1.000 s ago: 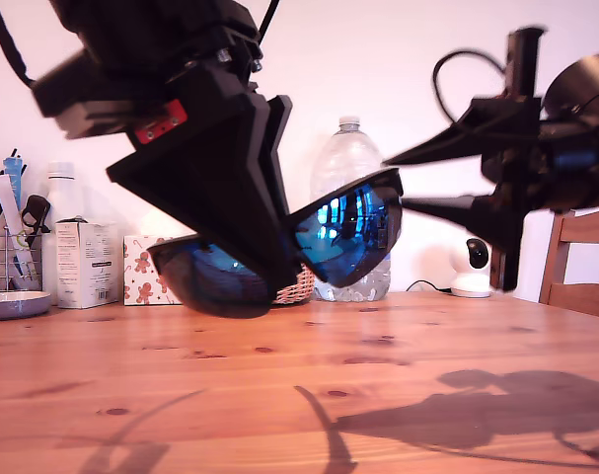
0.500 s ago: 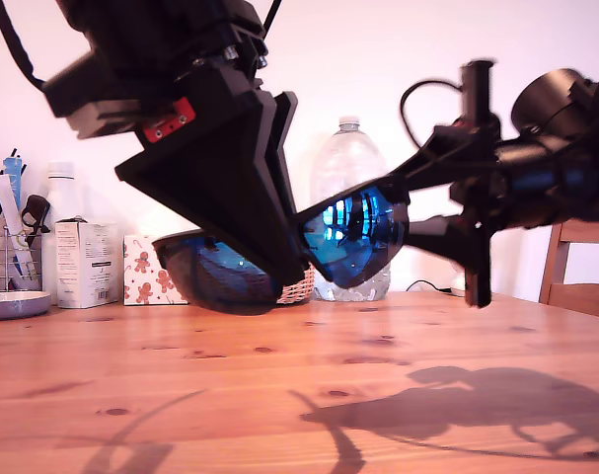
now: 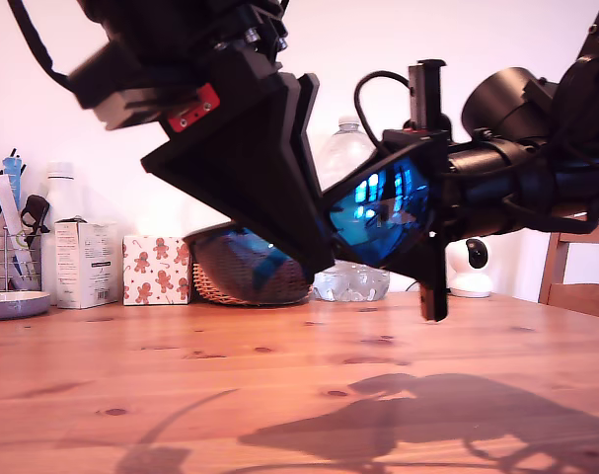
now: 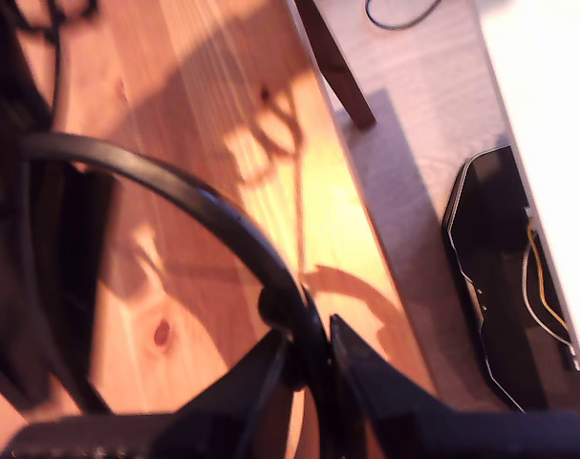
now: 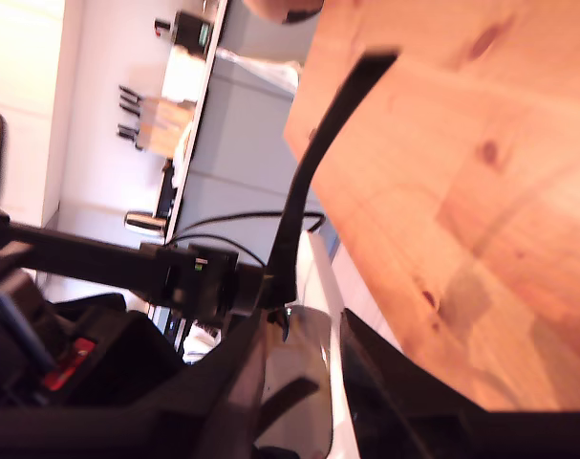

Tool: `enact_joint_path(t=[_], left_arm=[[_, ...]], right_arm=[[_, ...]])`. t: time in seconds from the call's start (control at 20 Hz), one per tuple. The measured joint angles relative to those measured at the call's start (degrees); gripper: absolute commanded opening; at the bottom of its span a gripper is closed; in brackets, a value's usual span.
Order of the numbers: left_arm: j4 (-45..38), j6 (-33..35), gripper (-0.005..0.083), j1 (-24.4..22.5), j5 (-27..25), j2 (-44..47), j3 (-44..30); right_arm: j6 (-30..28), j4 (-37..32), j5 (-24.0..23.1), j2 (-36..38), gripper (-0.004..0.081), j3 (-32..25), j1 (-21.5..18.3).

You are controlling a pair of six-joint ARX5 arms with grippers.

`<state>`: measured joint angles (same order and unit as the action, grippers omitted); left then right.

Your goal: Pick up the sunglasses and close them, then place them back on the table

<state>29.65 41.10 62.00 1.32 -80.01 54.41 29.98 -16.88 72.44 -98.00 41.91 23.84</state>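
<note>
Pine table (image 3: 279,375) – it lies below both claws, bearing their shadows. First gripper (image 4: 309,354) – the large black wedge nearest the exterior camera; its jaws are pressed together on a thin black rim of the sunglasses (image 3: 378,212). Second gripper (image 5: 304,344) – it faces the first across the lens, one finger (image 5: 242,382) on each side of the lens end, and whether they squeeze it cannot be told. The sunglasses hang in the air between the two claws, tilted, off the wood, with one temple arm (image 5: 313,163) reaching beyond the second gripper's jaws.
</note>
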Motion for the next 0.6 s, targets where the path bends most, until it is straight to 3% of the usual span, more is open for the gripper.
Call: enact_joint_path(t=[0.2, 0.4, 0.5, 0.6], left_arm=[[0.24, 1.46, -0.0020, 0.66, -1.79, 0.00, 0.00], [0.42, 3.54, -0.0020, 0.70, -3.17, 0.00, 0.00], [0.72, 3.69, -0.0020, 0.70, -3.54, 0.00, 0.00], [0.31, 3.58, -0.0020, 0.55, -4.26, 0.00, 0.00]], right_arm=[[-0.96, 1.53, 3.61, -0.09, 0.0216, 0.09, 1.03], [-3.28, 1.88, 12.70, -0.20, 0.0212, 0.44, 1.03], [-4.11, 0.74, 10.62, -0.20, 0.0212, 0.44, 0.55], [-4.44, -0.46, 3.69, -0.20, 0.0212, 0.52, -0.98]])
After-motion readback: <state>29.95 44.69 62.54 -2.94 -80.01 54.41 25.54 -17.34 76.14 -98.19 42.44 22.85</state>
